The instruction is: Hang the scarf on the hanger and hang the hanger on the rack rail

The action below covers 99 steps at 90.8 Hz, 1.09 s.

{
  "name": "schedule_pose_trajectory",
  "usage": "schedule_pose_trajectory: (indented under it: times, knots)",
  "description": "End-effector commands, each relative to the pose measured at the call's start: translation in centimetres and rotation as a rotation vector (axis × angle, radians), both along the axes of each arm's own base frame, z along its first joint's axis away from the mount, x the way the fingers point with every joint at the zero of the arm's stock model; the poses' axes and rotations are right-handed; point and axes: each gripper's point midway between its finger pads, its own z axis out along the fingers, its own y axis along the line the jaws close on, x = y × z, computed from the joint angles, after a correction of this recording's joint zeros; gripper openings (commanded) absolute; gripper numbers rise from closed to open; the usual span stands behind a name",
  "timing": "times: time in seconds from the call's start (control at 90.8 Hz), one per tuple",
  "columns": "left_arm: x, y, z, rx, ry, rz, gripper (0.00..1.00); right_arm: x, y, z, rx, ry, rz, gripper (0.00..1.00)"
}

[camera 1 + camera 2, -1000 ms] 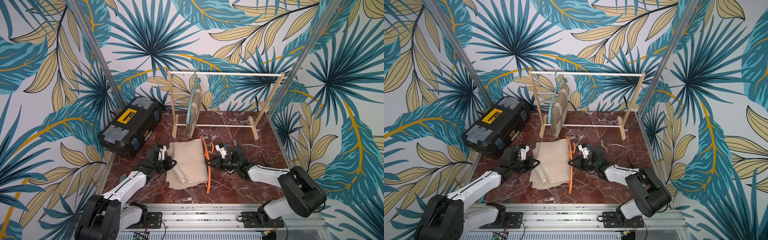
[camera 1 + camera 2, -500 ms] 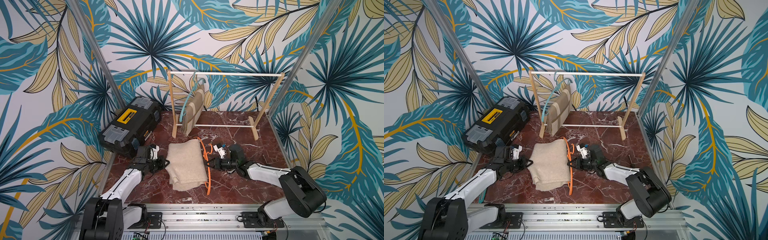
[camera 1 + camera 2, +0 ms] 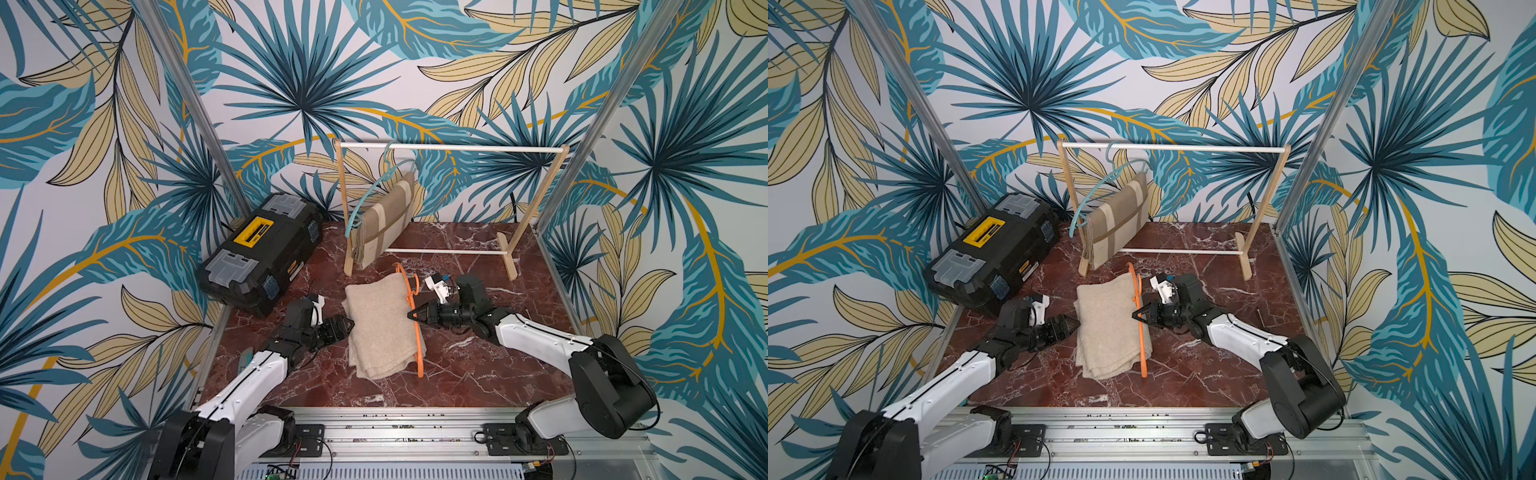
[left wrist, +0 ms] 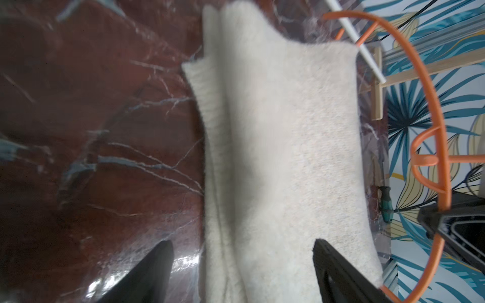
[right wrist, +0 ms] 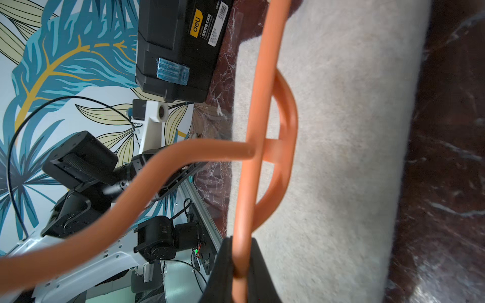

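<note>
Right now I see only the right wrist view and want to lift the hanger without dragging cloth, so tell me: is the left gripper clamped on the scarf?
Observer: No. The left gripper is open, jaws spread at the scarf's edge.
Operator: Where could the orange hanger go?
Observer: A wooden rack stands behind the scarf; a teal hanger carrying a striped scarf hangs near its end closest to the toolbox.

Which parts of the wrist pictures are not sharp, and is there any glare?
Left wrist view: the scarf looks soft and blurred; a white glare patch sits on the marble table. Right wrist view: the orange hanger near the lens is soft, while the toolbox label reads sharply.
</note>
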Motion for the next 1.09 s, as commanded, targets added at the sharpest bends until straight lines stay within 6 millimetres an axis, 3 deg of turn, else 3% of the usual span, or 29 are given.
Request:
schedule_pose_trajectory:
  times: [0.0, 0.154, 0.374, 0.551, 0.672, 0.892, 1.079]
  knots:
    - [0.6, 0.2, 3.2, 0.002, -0.076, 0.037, 0.86, -0.2, -0.2, 3.2, 0.003, -0.062, 0.018, 0.00]
    - [0.7, -1.9, 6.8, -0.019, -0.138, -0.012, 0.82, -0.8, -0.2, 7.2, 0.040, -0.075, 0.040, 0.00]
    - [0.9, -7.2, 13.7, -0.060, -0.259, -0.130, 0.80, -0.4, 0.0, 13.4, 0.026, -0.117, 0.048, 0.00]
    - [1.4, -11.9, 20.8, -0.110, -0.388, -0.239, 0.80, 1.0, -0.2, 16.9, -0.031, -0.143, 0.021, 0.00]
    - [1.4, -14.6, 23.7, -0.137, -0.425, -0.307, 0.79, 2.5, -0.4, 18.4, -0.059, -0.169, -0.002, 0.00]
    - [0.7, -18.6, 25.1, -0.137, -0.434, -0.409, 0.79, 4.6, -0.4, 19.1, -0.054, -0.174, -0.032, 0.00]
    - [0.3, -19.1, 23.3, -0.082, -0.377, -0.430, 0.80, 5.5, -0.8, 20.2, -0.027, -0.188, -0.054, 0.00]
